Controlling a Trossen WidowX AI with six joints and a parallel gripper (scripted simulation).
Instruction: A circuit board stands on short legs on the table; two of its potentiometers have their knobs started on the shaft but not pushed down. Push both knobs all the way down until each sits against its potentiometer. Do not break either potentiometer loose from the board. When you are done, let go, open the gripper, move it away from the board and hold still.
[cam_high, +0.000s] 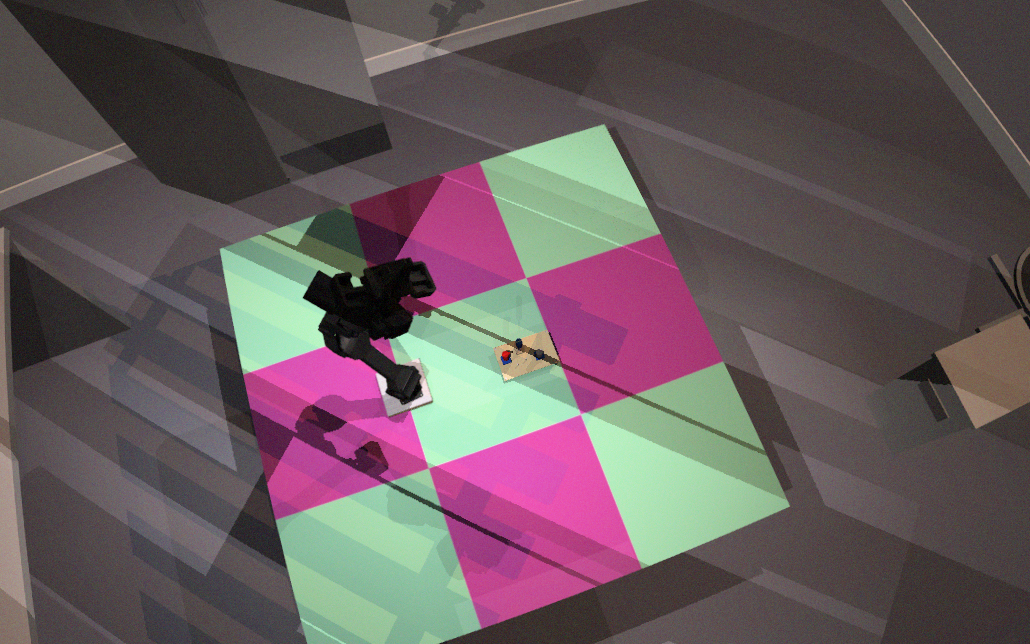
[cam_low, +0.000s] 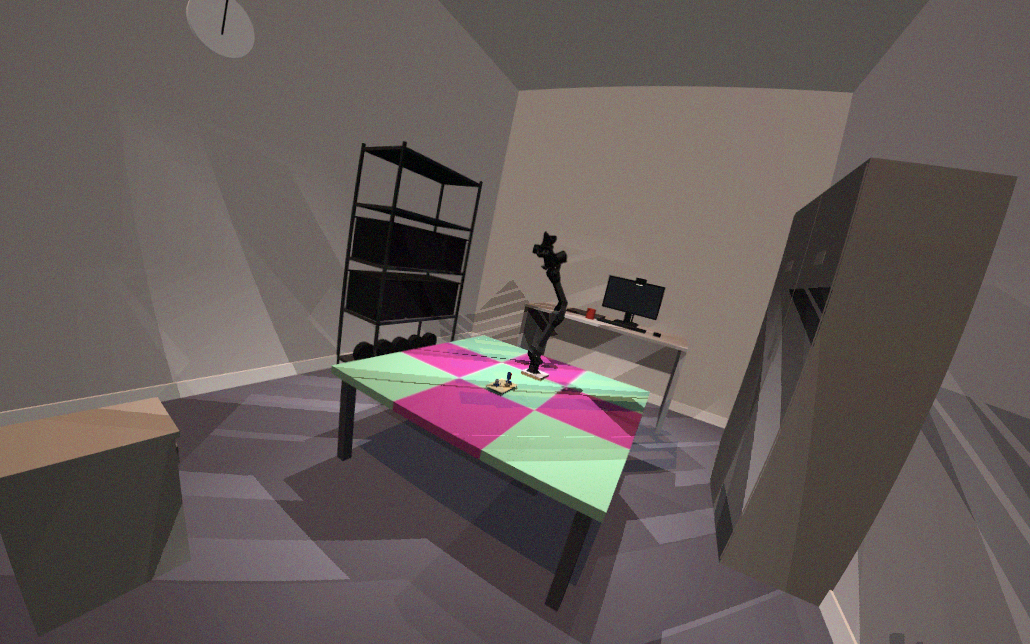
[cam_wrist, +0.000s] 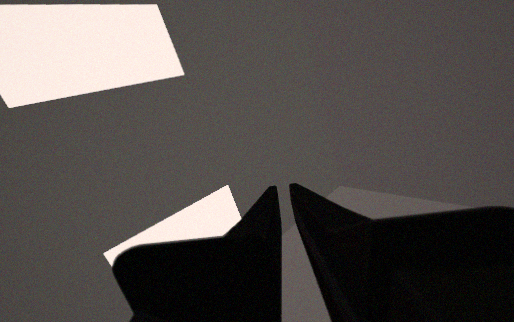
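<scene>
The circuit board (cam_high: 524, 372) (cam_low: 502, 390) stands near the middle of the checkered table. A red part (cam_high: 505, 354) sits over blue at the board's left end in the top view. A dark blue part (cam_high: 518, 344) (cam_low: 508, 375) stands tall at one long edge, and another dark blue part (cam_high: 539, 354) is near the right end. They are too small to tell which are knobs or how far down each sits. My gripper (cam_wrist: 283, 192) is shut, with only a narrow gap and nothing between the fingertips. It is high above the table, away from the board.
The arm's white base plate (cam_high: 423, 395) is left of the board in the top view. The wrist view shows bright panels (cam_wrist: 90, 50) on a grey surface, and no board. A black shelf rack (cam_low: 404, 227), a desk with a monitor (cam_low: 635, 296) and a cabinet (cam_low: 896, 341) stand around the table.
</scene>
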